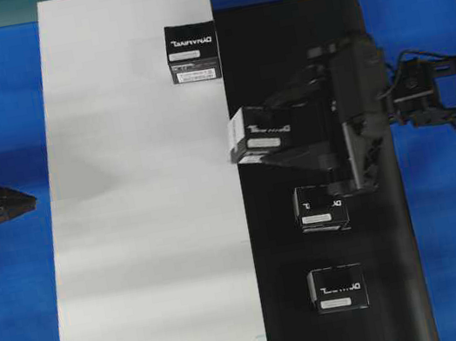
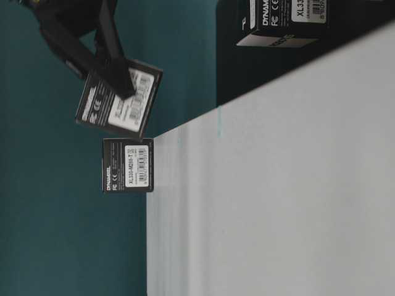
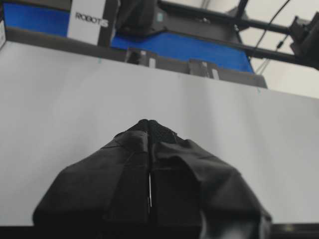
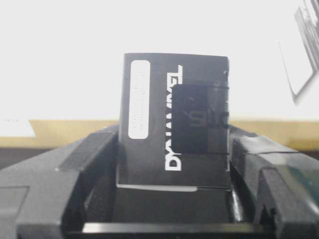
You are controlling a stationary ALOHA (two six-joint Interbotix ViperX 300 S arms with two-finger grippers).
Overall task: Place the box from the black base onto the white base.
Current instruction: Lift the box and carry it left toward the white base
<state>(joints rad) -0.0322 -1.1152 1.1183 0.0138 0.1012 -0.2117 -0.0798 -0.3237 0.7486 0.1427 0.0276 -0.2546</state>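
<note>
The right gripper [image 1: 279,137] clamps the small black cardboard box [image 1: 259,134] by opposite side faces, lifted at the seam between matte black base [image 1: 294,44] and plain white base [image 1: 145,203]. It looks light, rigid, slightly crushable. The left gripper [image 3: 149,132] rests closed.

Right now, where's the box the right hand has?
Overhead view: the held box sits in the right hand at the seam between the white base and the black base.

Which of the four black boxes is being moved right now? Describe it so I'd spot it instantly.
Find the seam between the white base and the black base. The box sits over that seam at mid-length. Unlike the three flat boxes, it is tilted and clamped in the right gripper fingers.
</note>
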